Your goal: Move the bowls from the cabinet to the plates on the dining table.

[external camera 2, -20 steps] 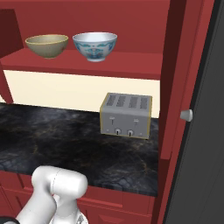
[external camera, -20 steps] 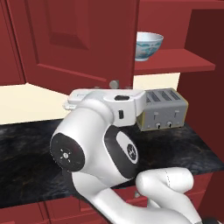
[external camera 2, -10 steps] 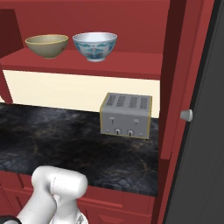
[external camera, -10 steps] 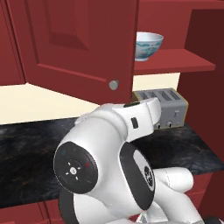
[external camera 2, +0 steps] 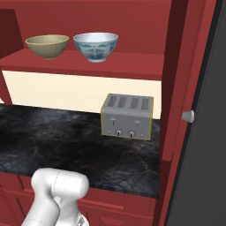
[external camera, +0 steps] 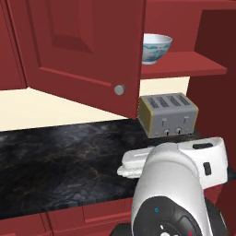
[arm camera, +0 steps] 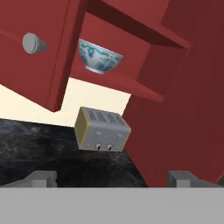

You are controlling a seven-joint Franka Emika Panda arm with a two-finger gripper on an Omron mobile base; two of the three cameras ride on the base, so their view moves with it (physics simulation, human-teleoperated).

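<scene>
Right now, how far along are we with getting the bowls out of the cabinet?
Done: the cabinet door stands open. In hand: nothing; the gripper is open and empty, looking up at the shelf from over the counter near the toaster. Left: both the patterned bowl and the olive bowl sit on the shelf, so neither has been moved.

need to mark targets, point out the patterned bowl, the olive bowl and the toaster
patterned bowl (external camera 2: 96, 46): right base view, on its outer wall.
olive bowl (external camera 2: 47, 46): right base view, on its outer wall below the rim.
toaster (external camera 2: 126, 121): right base view, on its front face above the knobs.
</scene>
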